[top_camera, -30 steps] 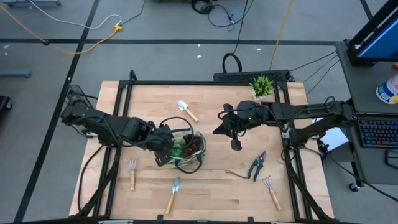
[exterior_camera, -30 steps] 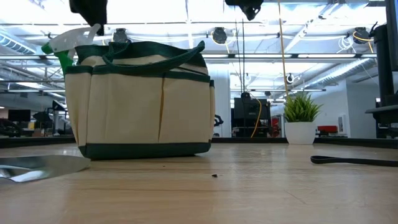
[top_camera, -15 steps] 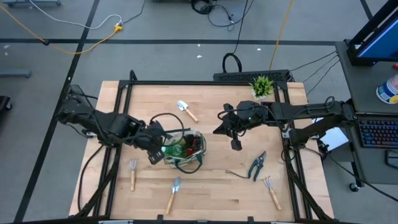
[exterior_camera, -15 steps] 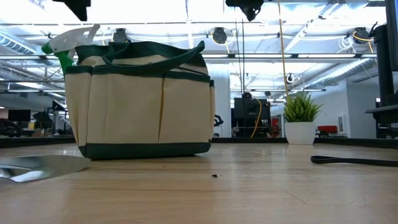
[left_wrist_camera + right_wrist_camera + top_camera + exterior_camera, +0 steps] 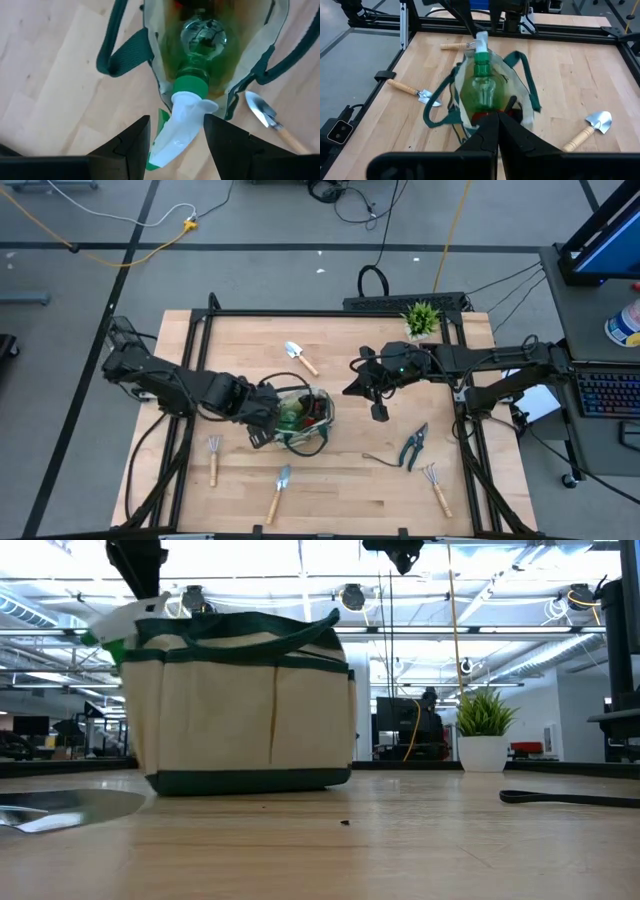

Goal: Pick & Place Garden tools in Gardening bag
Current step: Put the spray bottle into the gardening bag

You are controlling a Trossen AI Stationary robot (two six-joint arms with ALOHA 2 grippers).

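One soft beige gardening bag (image 5: 300,423) with green trim is seen mid-table; a glossy green spray bottle (image 5: 196,55) lies inside, white nozzle straddled by the open left gripper (image 5: 175,134); the right gripper (image 5: 498,131) is shut, empty.

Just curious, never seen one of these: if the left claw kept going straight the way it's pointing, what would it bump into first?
Most likely the spray bottle's white nozzle, which sits between the left claw's open fingers, poking out of the gardening bag; depth is hard to judge.
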